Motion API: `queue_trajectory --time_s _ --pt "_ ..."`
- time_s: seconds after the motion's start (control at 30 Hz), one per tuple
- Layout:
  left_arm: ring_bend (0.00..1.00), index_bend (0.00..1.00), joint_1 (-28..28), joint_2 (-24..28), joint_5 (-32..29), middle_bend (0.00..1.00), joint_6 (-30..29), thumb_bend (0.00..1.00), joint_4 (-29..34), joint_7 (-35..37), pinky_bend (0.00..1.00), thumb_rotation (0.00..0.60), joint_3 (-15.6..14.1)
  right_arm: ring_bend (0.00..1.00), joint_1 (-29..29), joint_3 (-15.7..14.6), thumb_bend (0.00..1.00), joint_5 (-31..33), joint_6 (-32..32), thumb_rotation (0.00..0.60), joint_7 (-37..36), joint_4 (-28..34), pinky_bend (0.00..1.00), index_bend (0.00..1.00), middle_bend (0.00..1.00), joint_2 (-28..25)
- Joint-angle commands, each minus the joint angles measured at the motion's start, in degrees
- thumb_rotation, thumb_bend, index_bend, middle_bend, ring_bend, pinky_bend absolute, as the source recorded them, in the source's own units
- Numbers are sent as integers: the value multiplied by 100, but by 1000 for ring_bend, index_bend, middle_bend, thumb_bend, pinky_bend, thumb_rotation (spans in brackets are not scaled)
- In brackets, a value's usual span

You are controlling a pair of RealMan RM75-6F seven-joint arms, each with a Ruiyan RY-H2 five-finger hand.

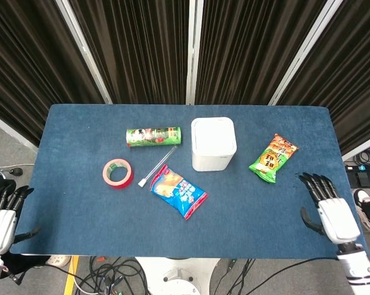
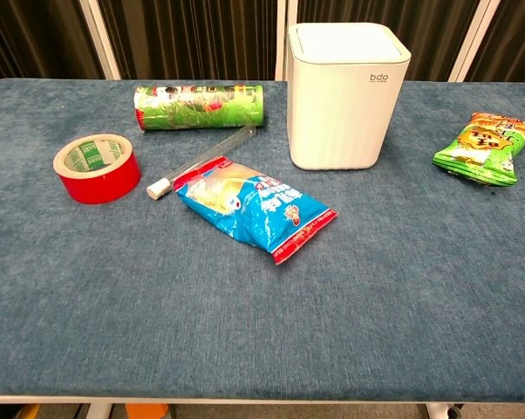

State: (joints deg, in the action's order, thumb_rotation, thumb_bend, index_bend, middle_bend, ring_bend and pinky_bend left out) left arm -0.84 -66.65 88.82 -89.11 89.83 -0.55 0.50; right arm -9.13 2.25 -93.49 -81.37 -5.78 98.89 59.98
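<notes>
Your right hand (image 1: 330,212) has its fingers (image 1: 314,184) spread and holds nothing; it sits over the near right corner of the counter (image 1: 80,209), palm down. Nearest thing to it: the green bag (image 1: 272,158), beyond the fingertips and apart from them.

Your left hand (image 1: 0,218) is off the counter's near left edge, fingers spread, holding nothing. Nearest thing: the tape (image 1: 117,173), well apart from it. Neither hand shows in the chest view.

On the counter, left to right:
- Red tape roll lying flat, hole up.
- Green can (image 1: 153,136) on its side, behind the tape.
- Clear tube (image 1: 157,166) with a white cap, lying slantwise between can and blue bag (image 1: 178,192); its capped end is near the tape, and the bag's corner touches or overlaps it.
- White bin (image 1: 213,143), upright, lid on, just right of the can.
- Green bag right of the bin, apart from it.
</notes>
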Motion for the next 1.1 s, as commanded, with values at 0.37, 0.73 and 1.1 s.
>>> queue_trajectory --time_s 0.37,0.73,1.1 --pt "12 165 11 5 -68 132 49 0 12 -18 4 600 -14 0 -2478 1330 413 1471 2808 600 1043 244 0 82 84 280" --pt "12 165 -15 -32 -107 132 97 0 -112 93 4 600 8 0 -3314 1383 418 2592 3463 600 1899 -150 0 153 121 885" --pt "12 165 -7 -82 -94 132 89 0 -225 197 4 600 -6 0 -3684 1167 419 3404 3619 600 2440 -293 0 225 180 1128"
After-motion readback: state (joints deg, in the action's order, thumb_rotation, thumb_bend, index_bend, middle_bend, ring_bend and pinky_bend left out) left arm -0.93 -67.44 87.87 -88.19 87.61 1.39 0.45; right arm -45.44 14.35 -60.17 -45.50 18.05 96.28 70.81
